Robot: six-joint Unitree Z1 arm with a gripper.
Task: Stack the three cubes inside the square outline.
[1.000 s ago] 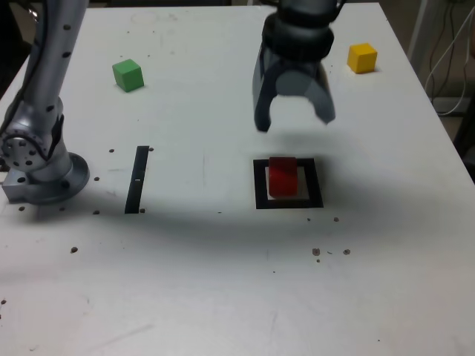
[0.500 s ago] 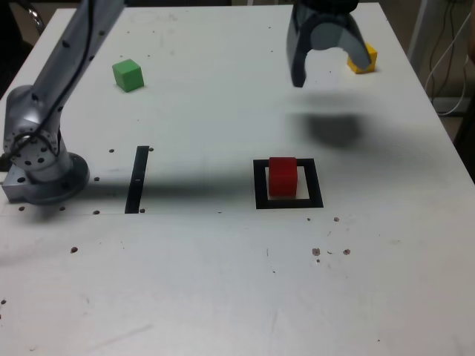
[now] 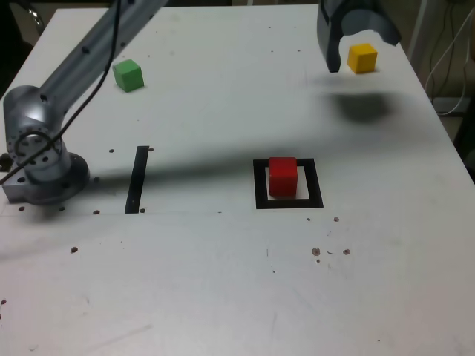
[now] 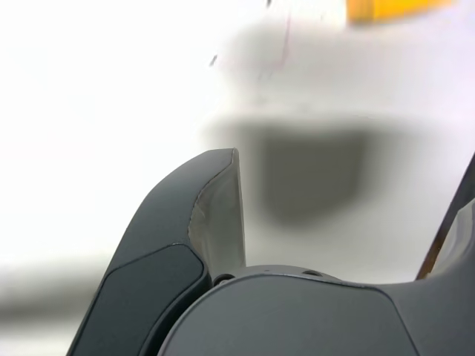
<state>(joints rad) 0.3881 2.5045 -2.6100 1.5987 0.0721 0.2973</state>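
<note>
A red cube (image 3: 282, 176) sits inside the black square outline (image 3: 260, 194) near the table's middle. Far off at the exterior view's back left lies the green cube (image 3: 128, 75). The yellow cube (image 3: 362, 58) rests at the back right. My gripper (image 3: 363, 50) hangs open above the table around that spot, and the yellow cube shows between its two dark fingers. The wrist view catches only the yellow cube's edge (image 4: 390, 7), both fingers (image 4: 215, 215), and the gripper's shadow on the white table. Nothing is held.
A thin black strip (image 3: 137, 179) lies on the table at the exterior view's left, close to the arm's base (image 3: 41, 167). The arm's long link crosses the back left. The table's right edge (image 3: 445, 141) runs near the yellow cube, with cables beyond it.
The open gripper has travelled from just behind the red cube towards the back right, ending short of the yellow cube. The cubes have not moved.
</note>
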